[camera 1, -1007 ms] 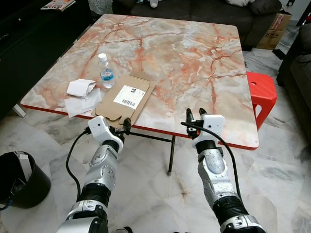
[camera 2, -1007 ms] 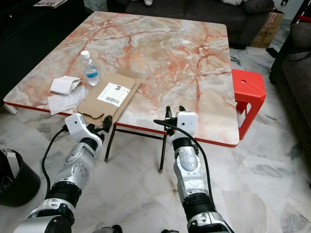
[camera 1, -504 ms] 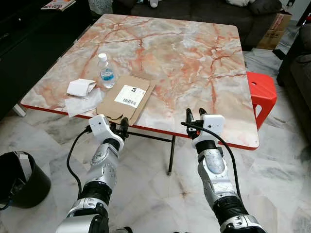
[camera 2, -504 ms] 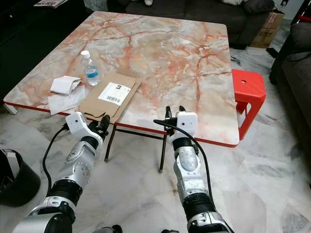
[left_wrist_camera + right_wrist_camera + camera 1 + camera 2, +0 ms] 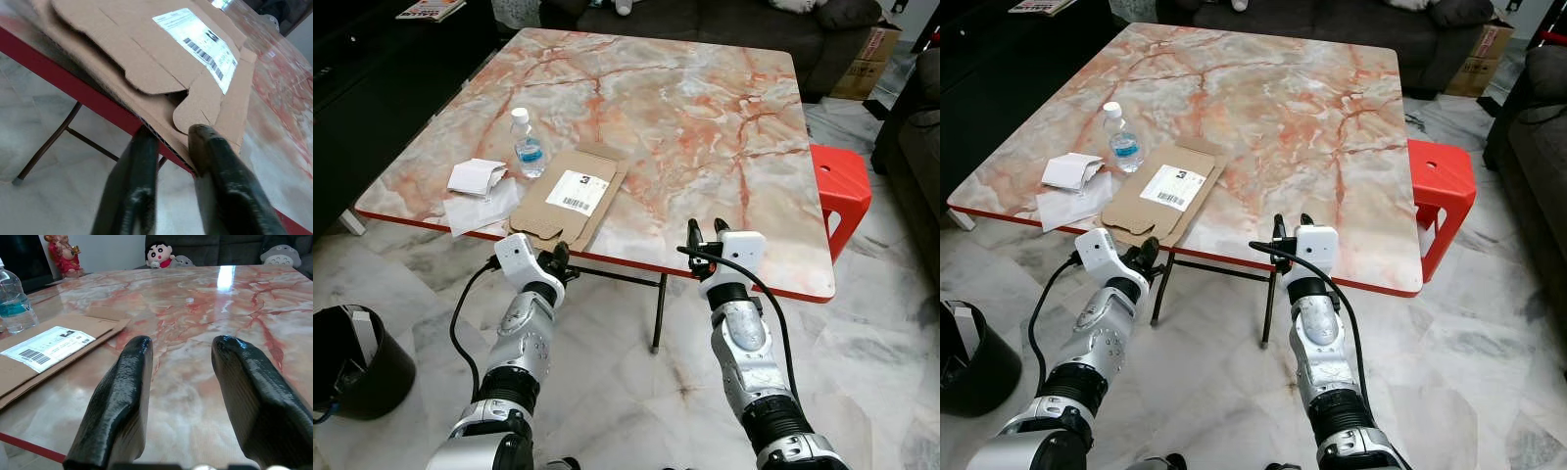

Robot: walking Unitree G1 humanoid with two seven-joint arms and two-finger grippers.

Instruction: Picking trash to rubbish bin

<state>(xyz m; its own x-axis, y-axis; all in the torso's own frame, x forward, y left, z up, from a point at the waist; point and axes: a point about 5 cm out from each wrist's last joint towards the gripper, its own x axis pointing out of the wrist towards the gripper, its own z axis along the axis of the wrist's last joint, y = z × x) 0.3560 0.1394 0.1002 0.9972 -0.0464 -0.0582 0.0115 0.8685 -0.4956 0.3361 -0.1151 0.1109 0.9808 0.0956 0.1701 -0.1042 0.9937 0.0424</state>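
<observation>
My left end effector (image 5: 168,142) is at the table (image 5: 705,127) edge, fingers slightly apart around the cardboard (image 5: 570,197) edge. My right end effector (image 5: 183,357) is wide apart above the table.

Both arms are silver metal, chunky segmented forearms with black ribbed collars near the elbows. Each wrist carries a white boxy block. A black cable loops off each arm. The left gripper (image 5: 558,260) and right gripper (image 5: 707,231) each have two long glossy black fingers (image 5: 120,404), rounded tips.
</observation>
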